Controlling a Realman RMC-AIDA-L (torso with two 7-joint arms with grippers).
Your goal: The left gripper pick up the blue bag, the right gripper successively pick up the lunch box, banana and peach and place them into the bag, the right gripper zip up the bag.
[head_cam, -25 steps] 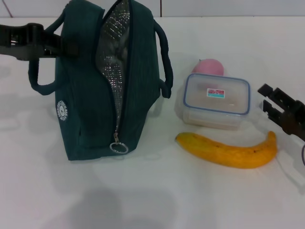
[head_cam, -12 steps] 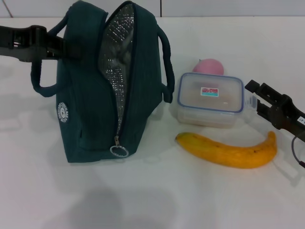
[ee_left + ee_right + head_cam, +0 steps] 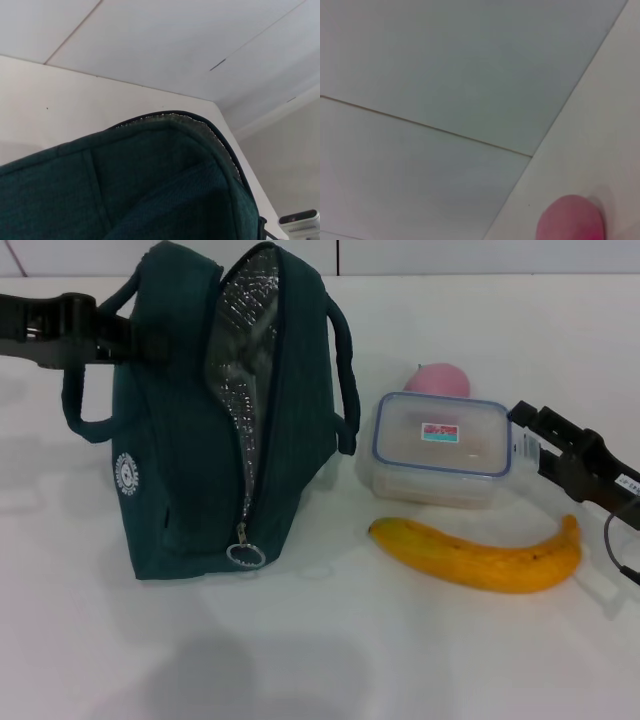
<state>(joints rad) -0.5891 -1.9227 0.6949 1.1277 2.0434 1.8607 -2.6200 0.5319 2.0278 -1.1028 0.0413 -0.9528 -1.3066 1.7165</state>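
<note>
Gripping the blue bag [image 3: 190,440] by its side wall at 9 o'clock, our left gripper [image 3: 125,332] stays pinched shut. Our right gripper [image 3: 527,435], fingers spread, straddles the lunch box's [image 3: 440,448] 3 o'clock end. Behind sits the peach [image 3: 438,379]; at 6 o'clock, the banana [image 3: 480,556], on the white table [image 3: 330,640].

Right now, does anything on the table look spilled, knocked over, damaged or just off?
Nothing stands out. The blue bag stands upright with its zip open, the left gripper at its side wall. The lunch box sits lid on, the peach behind it and the banana in front, with the right gripper at its end.
</note>
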